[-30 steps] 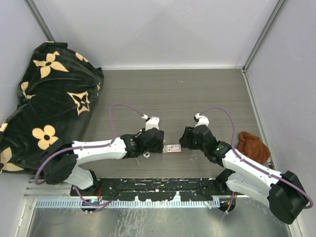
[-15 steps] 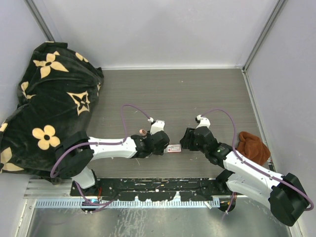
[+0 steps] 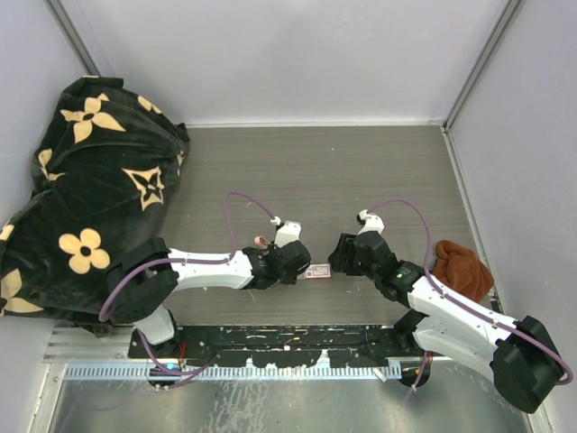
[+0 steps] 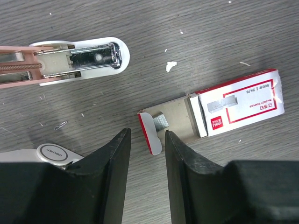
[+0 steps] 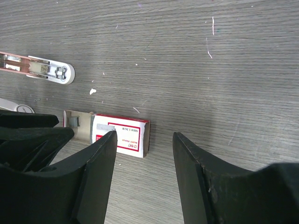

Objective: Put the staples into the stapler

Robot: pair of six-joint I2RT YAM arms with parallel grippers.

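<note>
- Left wrist view, bottom edge: the left hand (image 4: pixel 145 140) has its two fingers a narrow gap apart and holds nothing. They straddle the red end flap of the tan tray (image 4: pixel 180 116).
- Just beyond, a short staple strip (image 4: pixel 160 122) lies in that tray, which stands partly out of the red-and-white sleeve (image 4: pixel 240 100) at centre right.
- Upper left: the open stapler (image 4: pixel 81 58) lies on the table (image 4: pixel 196 32), its magazine bare, well apart from the tray.
- Right wrist view: the right hand (image 5: pixel 142 142) is spread wide and empty above the sleeve's far end; I cannot tell whether it touches.
- Risks, as I judge them: closing now would pinch the flap, not the strip. With the sleeve unbraced, tray and sleeve could skate or spin. A hard squeeze could snap the thin strip. The two hands are near enough to knock.
</note>
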